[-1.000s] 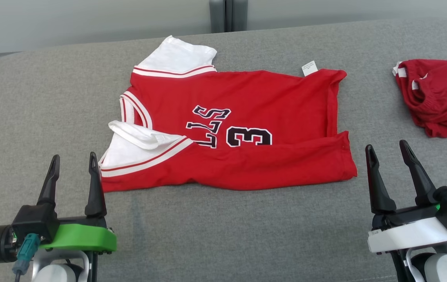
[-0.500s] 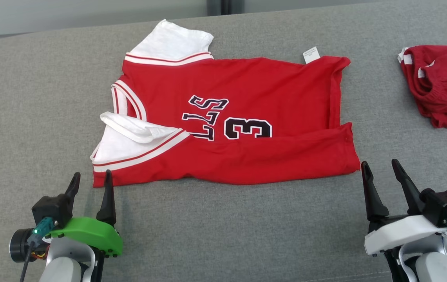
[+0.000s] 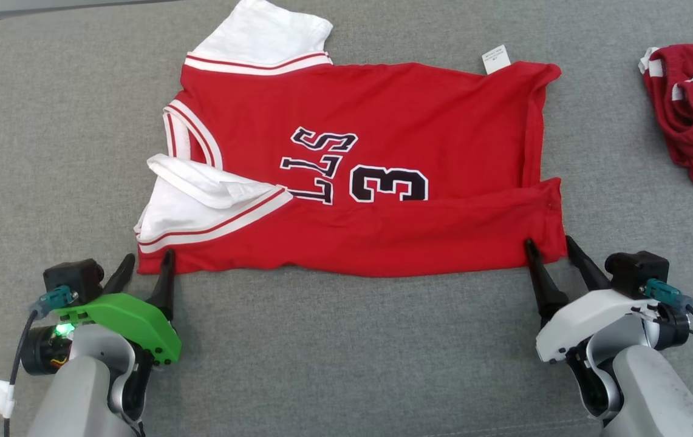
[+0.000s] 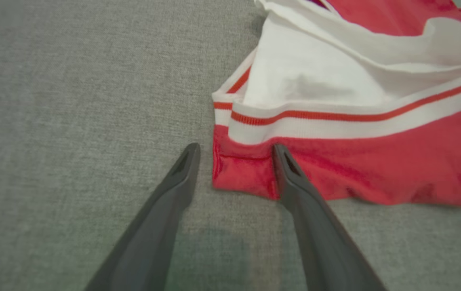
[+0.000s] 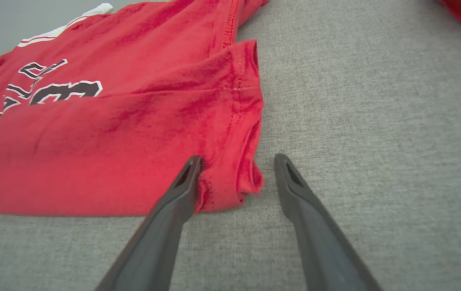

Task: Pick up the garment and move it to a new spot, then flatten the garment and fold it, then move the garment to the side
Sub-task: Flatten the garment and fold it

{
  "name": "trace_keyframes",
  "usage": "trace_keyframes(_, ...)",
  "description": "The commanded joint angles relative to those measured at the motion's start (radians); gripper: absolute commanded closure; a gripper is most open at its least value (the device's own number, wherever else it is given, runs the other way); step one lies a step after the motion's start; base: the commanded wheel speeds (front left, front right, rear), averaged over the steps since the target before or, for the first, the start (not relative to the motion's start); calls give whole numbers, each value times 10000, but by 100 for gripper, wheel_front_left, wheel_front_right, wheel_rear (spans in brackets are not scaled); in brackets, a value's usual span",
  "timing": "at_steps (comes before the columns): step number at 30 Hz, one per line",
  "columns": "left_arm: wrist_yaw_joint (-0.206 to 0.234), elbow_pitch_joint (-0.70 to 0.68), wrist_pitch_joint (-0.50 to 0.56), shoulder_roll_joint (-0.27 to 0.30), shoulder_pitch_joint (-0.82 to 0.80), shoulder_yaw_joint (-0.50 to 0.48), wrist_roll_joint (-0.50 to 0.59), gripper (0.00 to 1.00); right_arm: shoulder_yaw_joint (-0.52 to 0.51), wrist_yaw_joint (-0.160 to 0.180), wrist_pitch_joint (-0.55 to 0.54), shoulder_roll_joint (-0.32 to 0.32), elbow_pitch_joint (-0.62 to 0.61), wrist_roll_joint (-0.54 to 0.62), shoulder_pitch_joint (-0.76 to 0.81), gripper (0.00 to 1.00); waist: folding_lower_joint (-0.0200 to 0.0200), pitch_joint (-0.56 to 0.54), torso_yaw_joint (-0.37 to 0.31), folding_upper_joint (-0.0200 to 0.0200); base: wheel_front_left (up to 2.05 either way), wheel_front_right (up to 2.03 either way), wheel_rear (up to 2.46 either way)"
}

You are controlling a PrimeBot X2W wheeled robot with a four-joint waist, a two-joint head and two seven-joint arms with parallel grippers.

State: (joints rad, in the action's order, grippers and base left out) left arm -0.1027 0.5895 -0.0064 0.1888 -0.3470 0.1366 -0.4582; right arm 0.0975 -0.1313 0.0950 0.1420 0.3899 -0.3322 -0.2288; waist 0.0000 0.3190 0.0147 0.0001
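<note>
1. On the grey woven fabric surface (image 3: pixel 346 352), toward 12 o'clock from the robot, the red sports jersey with white sleeves and a black printed number (image 3: pixel 382 182) is lying spread out, with its near long edge doubled over toward the print.
2. At 8 o'clock in the head view, the left gripper with the green housing (image 3: pixel 149 256) is standing with its jaws wide apart. The jersey's near left corner is sitting between the two dark fingers (image 4: pixel 297 182), and nothing is being held.
3. At 4 o'clock, the right gripper with the white housing (image 3: pixel 549 241) is gaping wide too. It is straddling the near right corner and gripping nothing.
4. At 2 o'clock, well apart from the jersey, a crumpled dark red cloth with white patches (image 3: pixel 692 109) is lying.
5. I think the robot is preparing to pinch both near corners for the next fold.
6. One risk: each corner is made of several layers. If the jaws are closing too shallow, they are catching only the top layer, and the fold is opening on the lift.
7. Another risk: fingertips pressing on the surface are pushing the hem away and making wrinkles. If one side is gripping first, the jersey is going up skewed.
</note>
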Motion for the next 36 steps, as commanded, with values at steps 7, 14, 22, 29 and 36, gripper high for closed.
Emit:
trace_keyframes(7,-204,-611,-450,-29,489,-76,-834,100,200,14,-177,163,-405,-429,122,100,0,-95,80,-1,0,0,0)
trace_keyframes(14,4,-1735,-713,101,1578,-226,-1009,100,164,12,-330,368,-1478,-410,870,100,0,-375,335,-1,0,0,0)
trace_keyframes(22,555,-2942,-200,37,3139,-283,-1264,100,-384,15,-819,477,-2568,-710,2504,100,0,-834,746,-1,0,0,0)
trace_keyframes(29,716,-3490,172,-157,3937,-88,-1389,100,-894,17,-1045,234,-2406,-906,3571,100,0,-1317,937,-1,0,0,0)
trace_keyframes(36,1157,-3808,-984,-217,3781,-2,-606,0,-880,12,-447,83,-2586,-572,3379,0,0,-1579,724,-1,0,0,0)
